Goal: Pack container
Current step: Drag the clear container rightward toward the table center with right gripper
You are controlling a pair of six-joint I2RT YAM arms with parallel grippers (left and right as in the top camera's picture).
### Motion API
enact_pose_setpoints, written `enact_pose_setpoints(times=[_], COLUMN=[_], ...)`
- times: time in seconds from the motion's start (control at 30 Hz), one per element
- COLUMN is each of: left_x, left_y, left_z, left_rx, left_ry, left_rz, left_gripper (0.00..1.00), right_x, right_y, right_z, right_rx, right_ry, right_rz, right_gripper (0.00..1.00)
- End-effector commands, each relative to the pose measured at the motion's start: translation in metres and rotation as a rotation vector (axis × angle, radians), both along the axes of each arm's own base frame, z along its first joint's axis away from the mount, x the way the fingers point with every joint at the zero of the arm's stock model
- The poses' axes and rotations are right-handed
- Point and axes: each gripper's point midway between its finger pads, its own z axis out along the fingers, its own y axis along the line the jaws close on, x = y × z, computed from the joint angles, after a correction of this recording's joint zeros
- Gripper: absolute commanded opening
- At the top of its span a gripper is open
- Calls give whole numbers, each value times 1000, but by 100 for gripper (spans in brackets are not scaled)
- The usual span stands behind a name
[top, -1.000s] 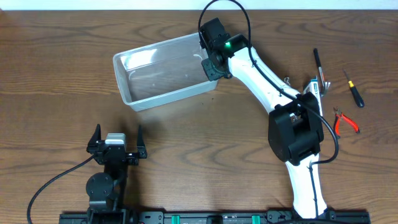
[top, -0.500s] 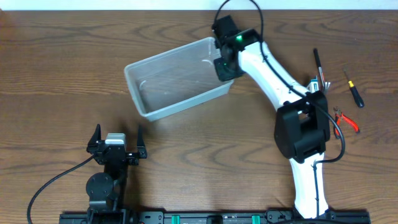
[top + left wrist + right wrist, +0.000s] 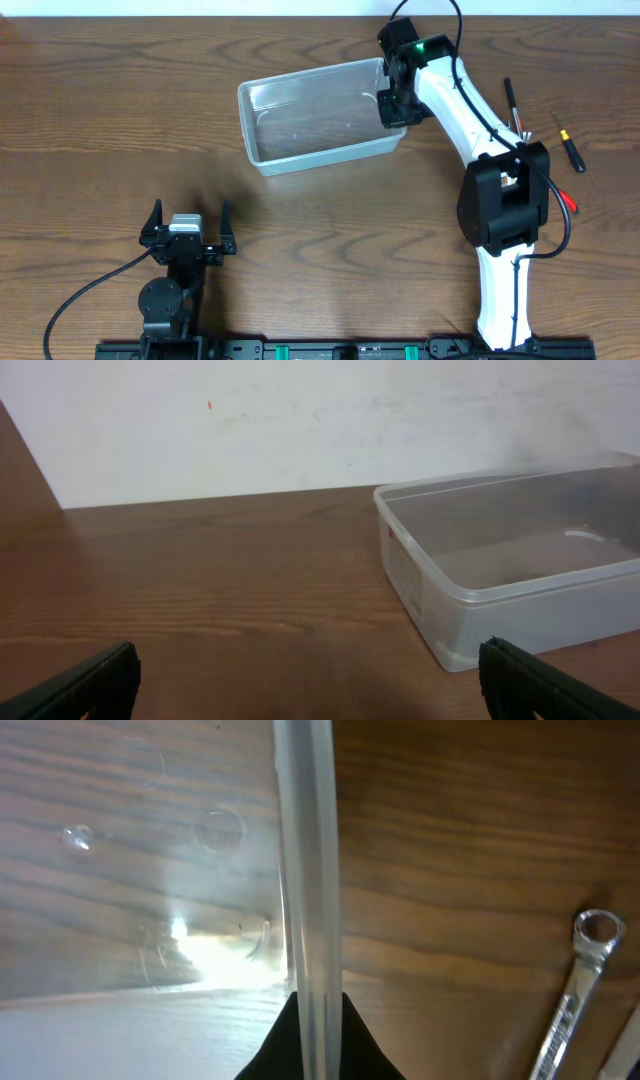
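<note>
Right end effector [image 3: 393, 97]: closed on the container [image 3: 310, 115], at its short end wall, with the rim between the fingers.
Container position: on the counter [image 3: 100, 120], extending left from the right end effector; empty.
Long axis: runs away from the grip, slightly skewed across the counter.
Left end effector [image 3: 190, 210]: open, holding nothing; the container lies ahead and to its right, well apart.
Nearer arm: right.
Wrench [image 3: 575, 990]: near the right end effector, on the side away from the container; judged not yet packed.

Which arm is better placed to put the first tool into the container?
Probably right: the right hand grips the container's end, and the tools lie beside that arm. The left hand sits open, far from both.
</note>
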Motion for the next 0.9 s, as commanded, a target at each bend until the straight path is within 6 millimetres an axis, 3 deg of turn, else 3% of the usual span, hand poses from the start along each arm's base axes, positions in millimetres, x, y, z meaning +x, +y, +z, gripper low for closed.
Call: enact_pose_setpoints(times=[0.0,0.6,0.87], left_x=[0,0,0], left_y=[-2,-2,-2], left_z=[-15,-15,-15], left_rx=[17,17,17], left_ry=[43,43,43], left_rz=[-12,-12,-12], left_gripper=[98,98,98], right_x=[-1,-16,-22], right_y=[-33,-76,-80], right_z=[-2,-2,-1], right_rx=[-161,-193,-197], right_ry=[-4,94,120], right_rz=[-32,-106,-112], right_gripper=[6,8,10])
